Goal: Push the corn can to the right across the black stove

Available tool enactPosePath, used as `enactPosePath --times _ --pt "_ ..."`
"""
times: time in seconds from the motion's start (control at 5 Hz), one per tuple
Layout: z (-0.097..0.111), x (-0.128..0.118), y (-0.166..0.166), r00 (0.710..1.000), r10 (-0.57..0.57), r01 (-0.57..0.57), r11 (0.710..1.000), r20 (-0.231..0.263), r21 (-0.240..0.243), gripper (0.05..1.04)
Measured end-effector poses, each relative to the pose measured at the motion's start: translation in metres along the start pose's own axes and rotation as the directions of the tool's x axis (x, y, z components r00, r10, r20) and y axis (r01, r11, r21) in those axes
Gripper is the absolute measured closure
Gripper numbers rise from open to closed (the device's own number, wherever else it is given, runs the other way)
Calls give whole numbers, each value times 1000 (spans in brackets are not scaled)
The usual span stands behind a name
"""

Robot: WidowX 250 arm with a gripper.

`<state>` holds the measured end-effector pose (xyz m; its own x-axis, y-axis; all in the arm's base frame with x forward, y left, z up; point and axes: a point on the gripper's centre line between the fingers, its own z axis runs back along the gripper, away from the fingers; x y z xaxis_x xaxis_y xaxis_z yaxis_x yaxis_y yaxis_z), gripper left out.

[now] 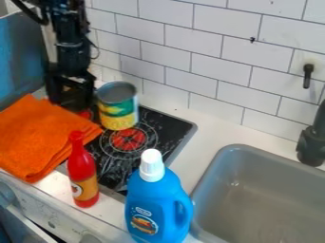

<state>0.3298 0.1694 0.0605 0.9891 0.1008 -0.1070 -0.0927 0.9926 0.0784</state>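
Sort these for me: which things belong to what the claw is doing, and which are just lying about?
Probably involved, nearest the claw:
can
orange cloth

Just around:
red bottle
blue bottle
sink
faucet

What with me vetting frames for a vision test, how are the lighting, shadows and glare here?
Camera view: light looks soft and fairly even across the wall tiles; a small bright glint sits in the sink; pale streaks cross the black cooktop, glare or smears, I can't tell; the black gripper blends into the dark area around it.
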Motion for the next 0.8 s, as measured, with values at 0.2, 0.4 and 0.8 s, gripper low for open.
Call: enactPosePath --times 0.2,0.4,0.8 --pt "8 -1 -43 998 -64 65 996 23 -59 83" --pt "22 -7 -73 992 -110 117 987 62 -111 83" --pt "24 -6 -89 976 -195 208 967 97 -149 83"
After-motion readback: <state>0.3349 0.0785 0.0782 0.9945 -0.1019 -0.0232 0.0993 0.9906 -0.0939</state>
